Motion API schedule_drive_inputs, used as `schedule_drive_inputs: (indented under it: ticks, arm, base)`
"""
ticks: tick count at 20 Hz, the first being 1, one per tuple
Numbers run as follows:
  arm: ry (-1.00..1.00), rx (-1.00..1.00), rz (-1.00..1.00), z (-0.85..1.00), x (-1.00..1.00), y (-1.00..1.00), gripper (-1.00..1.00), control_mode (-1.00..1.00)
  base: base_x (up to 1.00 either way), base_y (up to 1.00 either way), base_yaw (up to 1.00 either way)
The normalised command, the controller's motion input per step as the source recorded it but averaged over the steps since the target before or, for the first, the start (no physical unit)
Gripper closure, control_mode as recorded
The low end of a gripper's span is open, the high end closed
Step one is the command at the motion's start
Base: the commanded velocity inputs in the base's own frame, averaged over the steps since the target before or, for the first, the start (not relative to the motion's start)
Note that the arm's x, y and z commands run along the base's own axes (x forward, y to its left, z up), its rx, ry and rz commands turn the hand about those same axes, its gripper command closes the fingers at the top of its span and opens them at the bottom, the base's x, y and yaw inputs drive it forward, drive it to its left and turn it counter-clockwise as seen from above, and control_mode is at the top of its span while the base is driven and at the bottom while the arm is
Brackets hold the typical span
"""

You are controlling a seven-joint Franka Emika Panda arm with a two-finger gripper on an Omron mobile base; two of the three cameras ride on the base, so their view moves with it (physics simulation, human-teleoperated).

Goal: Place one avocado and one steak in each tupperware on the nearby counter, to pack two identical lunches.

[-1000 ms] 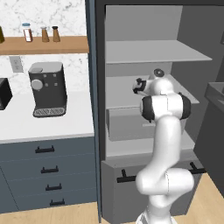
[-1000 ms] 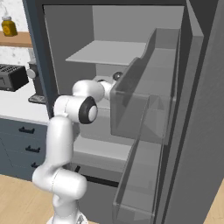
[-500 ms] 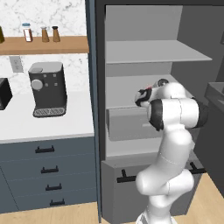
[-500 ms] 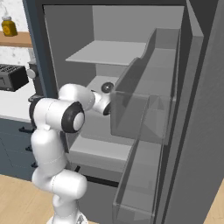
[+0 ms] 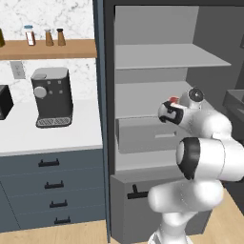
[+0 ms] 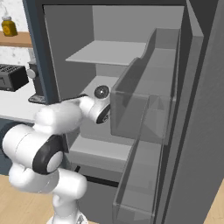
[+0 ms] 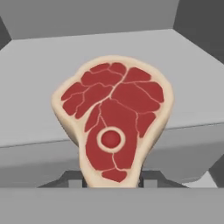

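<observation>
The steak [image 7: 114, 120] stands clamped in my pincer [image 7: 113, 178], its long axis running straight out from my fingertips, inside the fridge above a grey shelf [image 7: 39, 87]. The white surface [image 5: 47, 136] lies leftward.

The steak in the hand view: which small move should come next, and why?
Probably draw the hand back out of the fridge. The steak stands upright between the closed fingers, clear of the grey shelf, and the counter lies outside, to the left.
</observation>
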Motion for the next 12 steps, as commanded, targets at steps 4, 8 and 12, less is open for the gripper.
schedule_drive_inputs:
  ticks: [4,8,12]
  arm:
    - [0.22,0.05,0.08,0.82,-1.0,0.01,1.0,-1.0]
    - [0.01,-0.03,0.11,0.61,-1.0,0.2,1.0,-1.0]
    - [-0.12,-0.12,0.03,0.35,-1.0,0.51,1.0,-1.0]
  base:
    - [0.0,0.0,0.0]
    - [0.0,0.0,0.0]
    - [0.0,0.0,0.0]
